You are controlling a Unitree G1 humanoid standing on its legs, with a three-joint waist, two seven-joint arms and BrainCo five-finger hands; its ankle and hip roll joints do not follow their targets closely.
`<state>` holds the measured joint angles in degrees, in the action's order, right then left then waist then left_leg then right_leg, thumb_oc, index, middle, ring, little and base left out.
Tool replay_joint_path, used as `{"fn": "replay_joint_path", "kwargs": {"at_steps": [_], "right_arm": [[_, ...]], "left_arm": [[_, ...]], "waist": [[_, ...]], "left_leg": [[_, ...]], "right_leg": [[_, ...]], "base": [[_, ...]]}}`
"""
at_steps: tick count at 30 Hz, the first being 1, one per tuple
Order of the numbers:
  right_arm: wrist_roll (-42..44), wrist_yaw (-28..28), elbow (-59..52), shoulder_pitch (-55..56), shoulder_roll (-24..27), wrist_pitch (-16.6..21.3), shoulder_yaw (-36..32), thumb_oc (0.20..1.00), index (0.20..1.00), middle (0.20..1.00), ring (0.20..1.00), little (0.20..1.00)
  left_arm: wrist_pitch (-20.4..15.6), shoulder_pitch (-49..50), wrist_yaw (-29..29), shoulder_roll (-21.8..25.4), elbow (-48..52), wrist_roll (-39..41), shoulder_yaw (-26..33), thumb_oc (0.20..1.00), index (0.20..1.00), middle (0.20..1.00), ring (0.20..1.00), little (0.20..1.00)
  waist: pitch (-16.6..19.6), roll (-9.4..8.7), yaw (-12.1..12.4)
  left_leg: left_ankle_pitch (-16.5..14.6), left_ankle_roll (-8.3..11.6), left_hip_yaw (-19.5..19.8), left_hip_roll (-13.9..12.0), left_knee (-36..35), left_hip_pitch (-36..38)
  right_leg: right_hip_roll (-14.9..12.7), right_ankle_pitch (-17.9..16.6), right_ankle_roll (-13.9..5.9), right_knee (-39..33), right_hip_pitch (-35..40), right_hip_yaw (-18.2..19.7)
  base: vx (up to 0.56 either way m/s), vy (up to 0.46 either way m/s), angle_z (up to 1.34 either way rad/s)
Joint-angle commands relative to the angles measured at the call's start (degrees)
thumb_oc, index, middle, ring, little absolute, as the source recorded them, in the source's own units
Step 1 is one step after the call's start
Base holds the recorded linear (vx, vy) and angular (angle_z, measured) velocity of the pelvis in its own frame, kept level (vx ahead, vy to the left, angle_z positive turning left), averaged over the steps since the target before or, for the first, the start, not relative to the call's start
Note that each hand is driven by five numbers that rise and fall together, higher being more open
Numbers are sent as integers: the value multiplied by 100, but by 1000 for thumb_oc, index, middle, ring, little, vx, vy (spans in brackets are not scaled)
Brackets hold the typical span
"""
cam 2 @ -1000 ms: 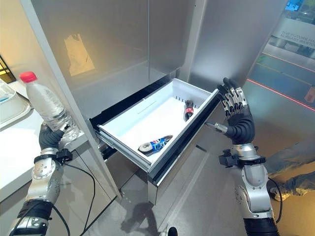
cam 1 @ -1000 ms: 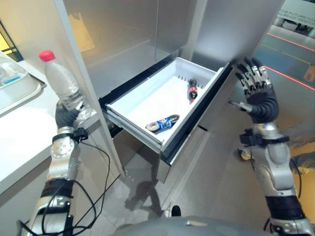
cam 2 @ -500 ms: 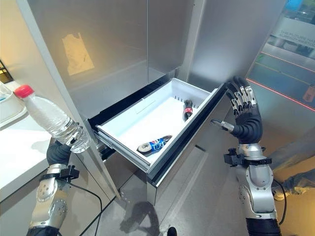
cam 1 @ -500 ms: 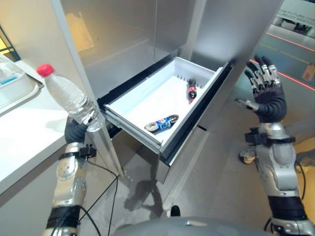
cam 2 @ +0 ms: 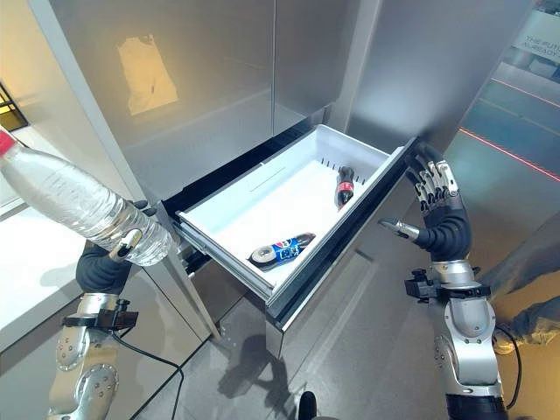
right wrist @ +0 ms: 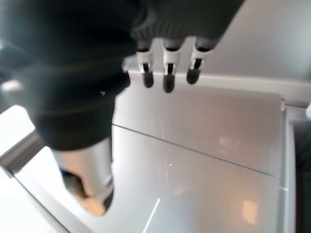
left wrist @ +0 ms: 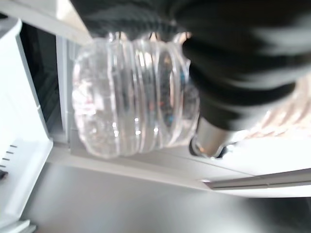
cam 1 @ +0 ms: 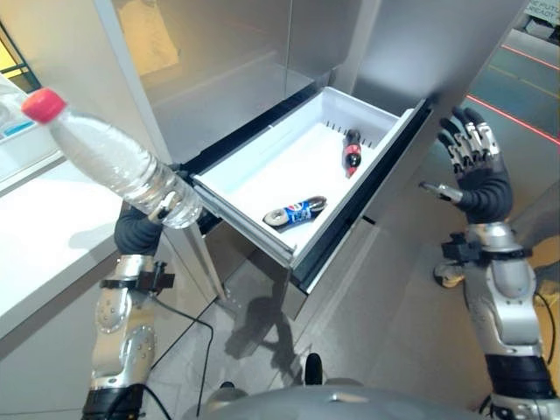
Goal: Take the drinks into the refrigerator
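- The left hand has its fingers curled round the lower end of a clear water bottle, holding it tilted, with the red cap pointing to the upper left of the frame.
- In the left wrist view the ribbed clear base of that bottle sits tight against the dark cover of the hand; no label or writing can be made out on it.
- The bottle hangs in the air at the left of the frame, just beside the front left corner of the open refrigerator drawer, not inside it.
- The white drawer is pulled well out from the steel refrigerator front and runs from centre frame towards the upper right.
- Two drinks lie on their sides in it: a dark bottle with a blue label near the front edge, and a dark cola bottle with a red label near the back, well apart.
- Print shows on both labels, but I cannot read the words.
- The right hand is raised at the right of the frame, fingers straight and spread, holding nothing, near the drawer's right edge but apart from it.
- A pale paper sheet is stuck on the cabinet side, upper left; no writing is legible on it.
- A white counter lies at the far left.
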<state>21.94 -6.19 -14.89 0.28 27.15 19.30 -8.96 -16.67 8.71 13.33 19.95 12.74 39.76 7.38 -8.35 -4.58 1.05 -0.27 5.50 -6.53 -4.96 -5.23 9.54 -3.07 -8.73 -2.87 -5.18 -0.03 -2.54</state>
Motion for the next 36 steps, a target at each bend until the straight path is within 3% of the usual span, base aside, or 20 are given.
{"fn": "replay_joint_path", "kwargs": {"at_steps": [1, 7, 8, 9, 11, 12, 14, 22, 36], "right_arm": [[94, -227, -55, -319, 510, 96, -325, 1000, 1000, 1000, 1000, 1000], [1249, -957, 33, -667, 1571, -110, 230, 1000, 1000, 1000, 1000, 1000], [1648, -1181, 66, -891, 1911, -207, 584, 1000, 1000, 1000, 1000, 1000], [1664, -1194, 98, -924, 1919, -194, 605, 1000, 1000, 1000, 1000, 1000], [2101, -1327, 132, -1415, 2409, -307, 1200, 1000, 1000, 1000, 1000, 1000], [2107, -1329, 153, -1448, 2412, -300, 1224, 1000, 1000, 1000, 1000, 1000], [2422, -1477, 104, -2126, 2752, -427, 1912, 1000, 1000, 1000, 1000, 1000], [3062, -1692, 142, -3288, 2822, -663, 3368, 1000, 1000, 1000, 1000, 1000], [4279, -2473, -164, -3661, 2316, -1468, 4837, 1000, 1000, 1000, 1000, 1000]], "left_arm": [[-317, -308, 517, 663, 957, 180, -60, 200, 200, 200, 200, 200], [-187, -279, 975, 1467, 1095, 228, -568, 200, 200, 200, 200, 200], [-137, -295, 1142, 1878, 1144, 317, -788, 200, 200, 200, 200, 200], [-142, -296, 1149, 1876, 1135, 324, -776, 200, 200, 200, 200, 200], [-55, -420, 1328, 2528, 1202, 532, -1071, 200, 200, 200, 200, 200], [-58, -420, 1331, 2525, 1195, 537, -1059, 200, 200, 200, 200, 200], [39, -540, 1471, 3014, 1217, 770, -1320, 200, 200, 200, 200, 200], [114, -1130, 1571, 3687, 1263, 953, -2096, 200, 200, 200, 200, 200], [35, -1825, 1540, 3798, 1137, 890, -2900, 200, 200, 200, 200, 200]], "waist": [[71, 64, 192], [78, 59, 213], [82, 66, 231], [76, 68, 222], [81, 89, 240], [75, 91, 229], [69, 104, 260], [46, 173, 293], [-10, 203, 355]], "left_leg": [[-507, -469, 144, 277, 23, 157], [-470, -438, 122, 271, 23, 170], [-461, -424, 106, 270, 23, 179], [-463, -424, 105, 269, 23, 182], [-437, -397, 84, 256, 23, 194], [-437, -396, 83, 255, 23, 195], [-408, -375, 53, 241, 23, 192], [-370, -349, 2, 241, 23, 202], [-347, -350, 29, 255, 23, 203]], "right_leg": [[-56, 843, -214, 839, 349, -246], [-65, 815, -233, 829, 355, -269], [-65, 808, -240, 832, 360, -274], [-64, 809, -240, 832, 363, -272], [-68, 795, -246, 825, 362, -268], [-67, 796, -246, 826, 363, -268], [-64, 784, -252, 824, 345, -254], [-58, 784, -266, 844, 351, -275], [-94, 809, -279, 874, 371, -323]], "base": [[0, 0, 0], [-5, -3, 0], [-23, -11, -6], [-17, -16, -8], [-4, -9, -3], [0, 0, 0], [0, 0, 0], [-9, -2, -1], [-1, -2, -1]]}}
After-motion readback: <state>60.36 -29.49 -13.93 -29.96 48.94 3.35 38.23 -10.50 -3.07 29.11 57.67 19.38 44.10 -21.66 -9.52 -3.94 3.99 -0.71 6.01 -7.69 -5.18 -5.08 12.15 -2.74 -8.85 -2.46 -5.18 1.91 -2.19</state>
